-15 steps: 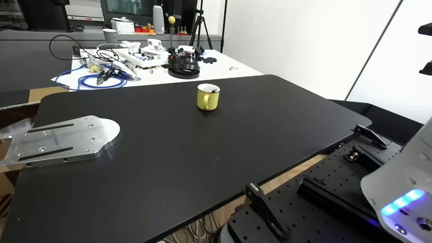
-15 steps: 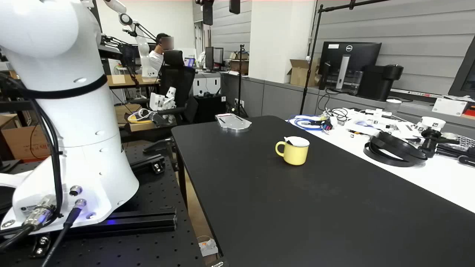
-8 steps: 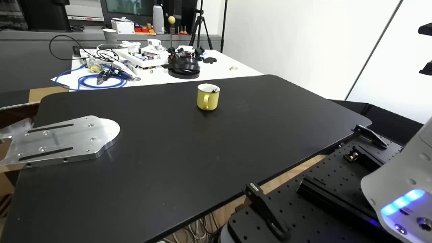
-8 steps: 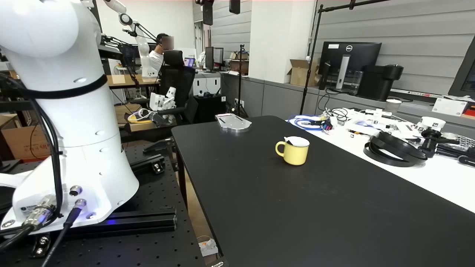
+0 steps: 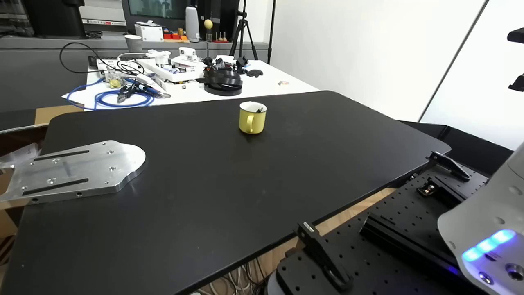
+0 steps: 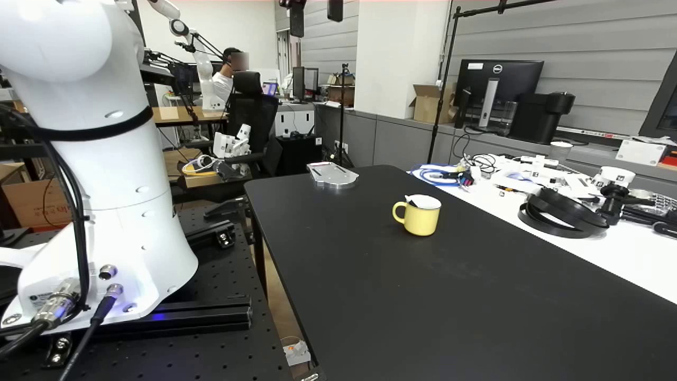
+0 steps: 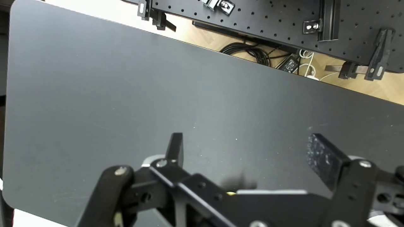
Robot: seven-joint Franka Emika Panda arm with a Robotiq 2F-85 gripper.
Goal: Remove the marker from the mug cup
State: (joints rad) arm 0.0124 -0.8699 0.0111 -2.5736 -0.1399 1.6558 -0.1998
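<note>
Yel. mug cup (image 6: 421, 220) w/ marker (image 6: 411, 201) inside

There is one mug cup (image 6: 421, 220), one marker (image 6: 411, 202), one metal plate (image 5: 82, 169), one hand (image 7: 247, 142).
</note>
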